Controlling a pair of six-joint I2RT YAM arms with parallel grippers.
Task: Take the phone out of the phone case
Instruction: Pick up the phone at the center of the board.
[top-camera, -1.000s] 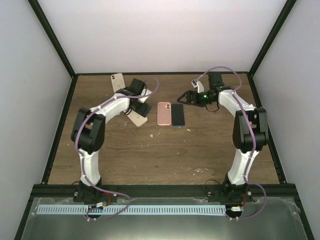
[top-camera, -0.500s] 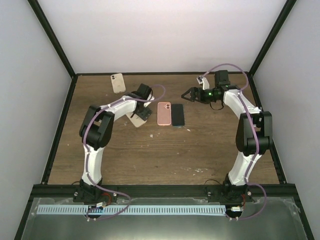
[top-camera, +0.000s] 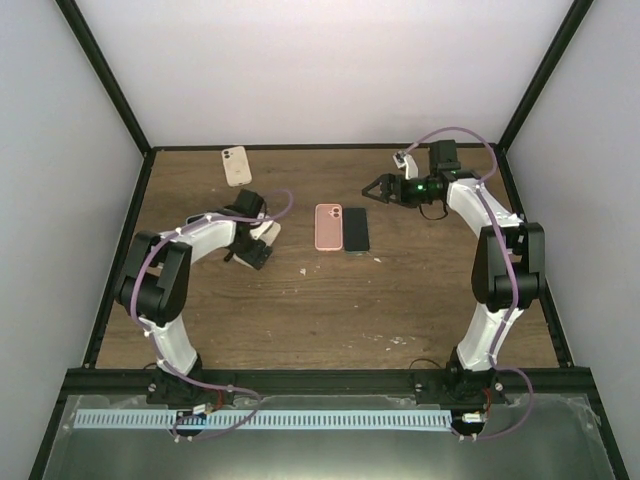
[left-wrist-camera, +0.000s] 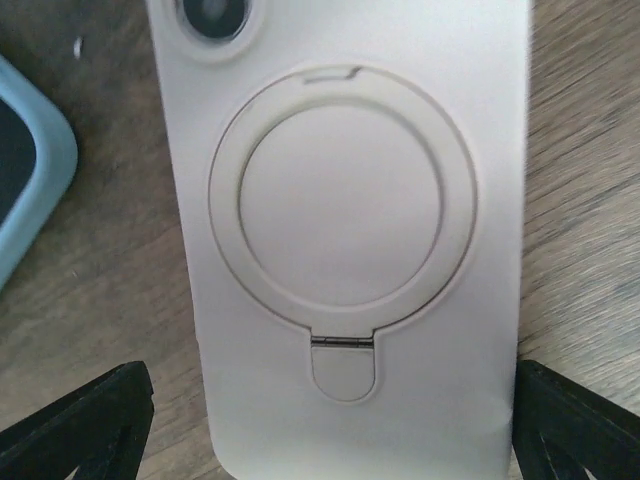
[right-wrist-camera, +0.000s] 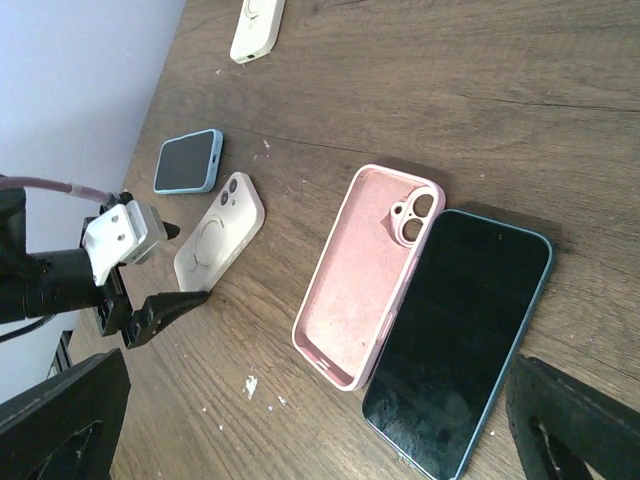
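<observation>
An empty pink phone case (top-camera: 328, 227) lies open side up at mid-table, its pink hollow (right-wrist-camera: 370, 275) bare. The dark phone (top-camera: 357, 231) lies screen up against its right edge (right-wrist-camera: 460, 340), out of the case. My right gripper (top-camera: 372, 187) hovers open behind and to the right of them, its fingers (right-wrist-camera: 60, 420) wide and empty. My left gripper (top-camera: 252, 250) stands open over a white ring case (left-wrist-camera: 340, 200) lying back up. Its fingers (left-wrist-camera: 90, 420) straddle that case's near end, the right one against its edge.
A blue-cased phone (right-wrist-camera: 188, 162) lies face up just beyond the white ring case (right-wrist-camera: 220, 232); its edge shows in the left wrist view (left-wrist-camera: 30, 150). Another white case (top-camera: 236, 165) sits at the back left. White crumbs (right-wrist-camera: 248, 385) dot the wooden table (top-camera: 420, 300).
My left arm has swung left and nearer, shifting the white ring case left with it, and its jaws have widened slightly. My right gripper moved a little toward the back, then stayed still.
</observation>
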